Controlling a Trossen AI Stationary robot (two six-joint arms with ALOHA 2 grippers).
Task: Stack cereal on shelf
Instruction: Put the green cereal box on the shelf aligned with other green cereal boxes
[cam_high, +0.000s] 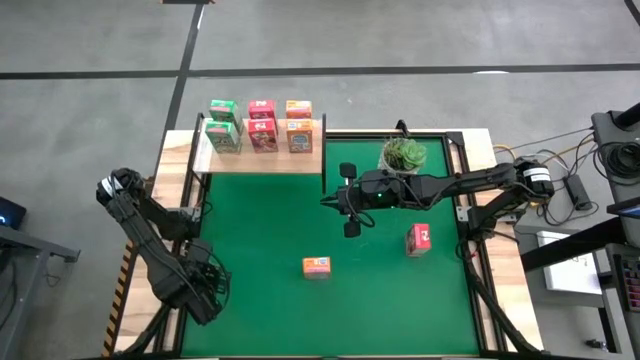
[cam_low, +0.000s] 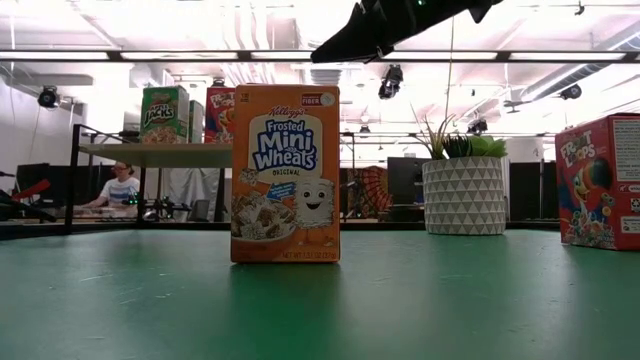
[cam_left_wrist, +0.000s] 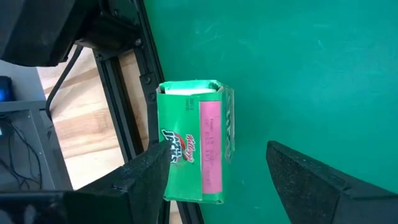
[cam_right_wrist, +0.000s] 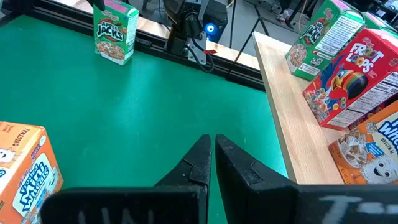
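I have the left gripper well above the near-left corner of the green table, fingers spread wide — a green cereal box stands below them on the mat, right by the table's dark edge rail; the finger on the right in the left wrist view is clear of it, but I cannot tell whether the other finger touches it. Further back on the left, the shelf sits at the far-left of the table with six boxes on its top plank: two green, two pink, two orange, in paired columns. Toward the middle, near side, an orange Mini-Wheats box stands upright alone on the mat. Behind it, the right gripper hovers above mid-table, fingers pressed together, holding nothing. A pink Froot Loops box stands just right of that — behind it, a potted plant at the far edge.
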